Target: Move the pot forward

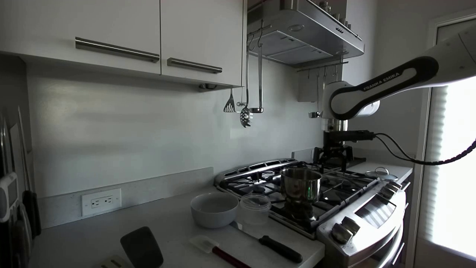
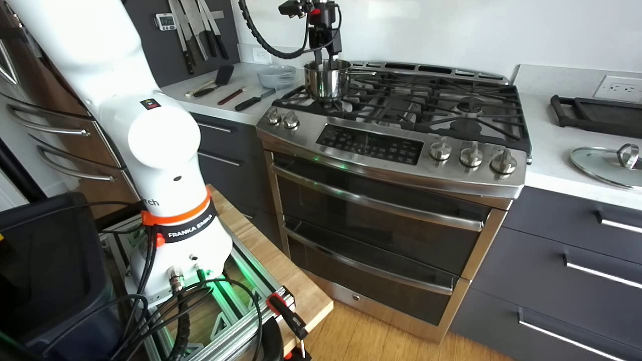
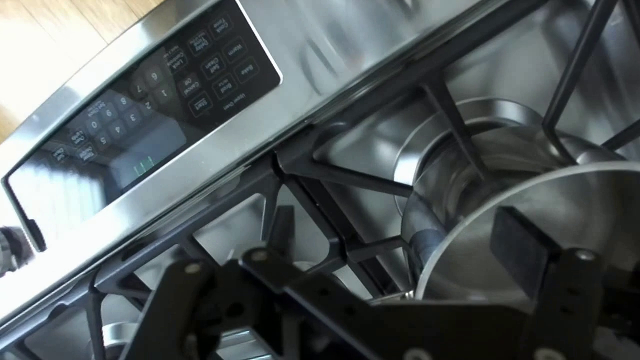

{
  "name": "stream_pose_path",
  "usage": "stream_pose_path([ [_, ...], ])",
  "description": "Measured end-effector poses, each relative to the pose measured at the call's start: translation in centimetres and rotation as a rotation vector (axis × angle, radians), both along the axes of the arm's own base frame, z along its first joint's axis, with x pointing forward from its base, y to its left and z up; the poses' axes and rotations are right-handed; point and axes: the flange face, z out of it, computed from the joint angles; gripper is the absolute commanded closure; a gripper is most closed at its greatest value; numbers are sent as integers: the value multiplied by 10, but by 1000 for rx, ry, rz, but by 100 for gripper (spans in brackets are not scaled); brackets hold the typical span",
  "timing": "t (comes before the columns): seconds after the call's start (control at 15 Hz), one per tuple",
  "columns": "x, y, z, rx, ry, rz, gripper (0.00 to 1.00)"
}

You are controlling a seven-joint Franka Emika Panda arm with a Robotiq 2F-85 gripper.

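The shiny steel pot stands upright on a burner at one end of the gas stove. It also shows in an exterior view, with its handle pointing along the stove. My gripper points down beside and behind the pot's rim; in an exterior view the gripper overlaps the pot's opening. In the wrist view the gripper is open. One finger is over the pot's opening, the other outside the rim above the grate. The handle's root shows, but most of it is hidden behind the gripper.
The black grates surround the pot. A white bowl, a clear container, a knife and spatulas are on the counter beside the stove. A glass lid and a black tray lie on the opposite counter.
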Motion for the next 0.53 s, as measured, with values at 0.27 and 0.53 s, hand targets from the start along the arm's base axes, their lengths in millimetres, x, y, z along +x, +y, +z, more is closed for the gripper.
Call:
stream_pose_path([
  [0.27, 15, 5, -11, 9, -33, -60, 0],
  [0.53, 24, 14, -24, 25, -54, -87, 0],
])
